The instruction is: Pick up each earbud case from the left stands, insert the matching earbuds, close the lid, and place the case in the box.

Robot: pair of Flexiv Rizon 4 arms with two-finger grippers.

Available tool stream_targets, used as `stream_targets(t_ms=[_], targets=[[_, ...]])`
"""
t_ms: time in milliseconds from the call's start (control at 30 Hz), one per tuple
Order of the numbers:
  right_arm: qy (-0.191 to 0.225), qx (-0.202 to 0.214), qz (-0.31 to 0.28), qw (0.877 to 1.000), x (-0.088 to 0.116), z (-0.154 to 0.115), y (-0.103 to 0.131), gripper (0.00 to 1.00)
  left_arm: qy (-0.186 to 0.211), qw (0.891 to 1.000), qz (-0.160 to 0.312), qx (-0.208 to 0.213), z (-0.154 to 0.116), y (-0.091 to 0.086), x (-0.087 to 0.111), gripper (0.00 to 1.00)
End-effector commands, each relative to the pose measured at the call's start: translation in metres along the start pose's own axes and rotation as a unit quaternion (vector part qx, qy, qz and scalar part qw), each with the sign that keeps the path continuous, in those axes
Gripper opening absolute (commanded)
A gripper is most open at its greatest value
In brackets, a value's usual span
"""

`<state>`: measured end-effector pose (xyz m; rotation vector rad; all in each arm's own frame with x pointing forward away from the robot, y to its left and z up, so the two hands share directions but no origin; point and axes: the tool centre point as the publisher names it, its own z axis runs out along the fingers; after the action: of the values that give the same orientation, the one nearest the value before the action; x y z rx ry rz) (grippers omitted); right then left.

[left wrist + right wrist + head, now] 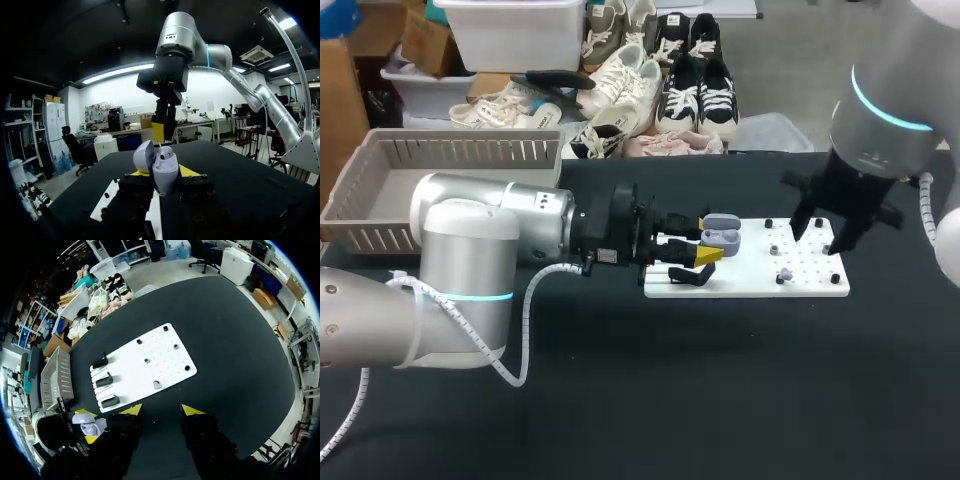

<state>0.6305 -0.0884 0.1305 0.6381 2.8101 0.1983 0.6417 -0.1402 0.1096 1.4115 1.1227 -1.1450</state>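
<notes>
Earbud case, lid up, pinched in the left tool just over the left end of the white board, toward the counter's far edge. Right tool over the board's far right part, a loose earbud lying on the board near it. Grey box at the far left corner.

From the left wrist: case upright between both yellow tips, gripped from two sides, one bud seemingly seated inside. Right tool hanging just beyond it.

From the right wrist: fingers spread, holding nothing. Earbud ahead of them on the board, black stands at the board's left end.

Likely step: fetching the loose bud. Best done by coming straight down over it, nipping it lightly, and keeping the case steady and level for the insertion.
</notes>
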Motion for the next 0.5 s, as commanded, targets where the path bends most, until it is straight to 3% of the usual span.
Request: stream_targets(t_ms=[33,500], targets=[[0.001,-0.022,-0.004,1.0,0.0,0.02,-0.003,0.44,-0.001,1.0,0.001,-0.002,0.0,-0.001,0.0,0.0],[0.028,-0.039,-0.021,0.999,0.0,0.055,0.001,0.44,-0.001,1.0,0.001,-0.002,0.0,-0.001,0.0,0.0]])
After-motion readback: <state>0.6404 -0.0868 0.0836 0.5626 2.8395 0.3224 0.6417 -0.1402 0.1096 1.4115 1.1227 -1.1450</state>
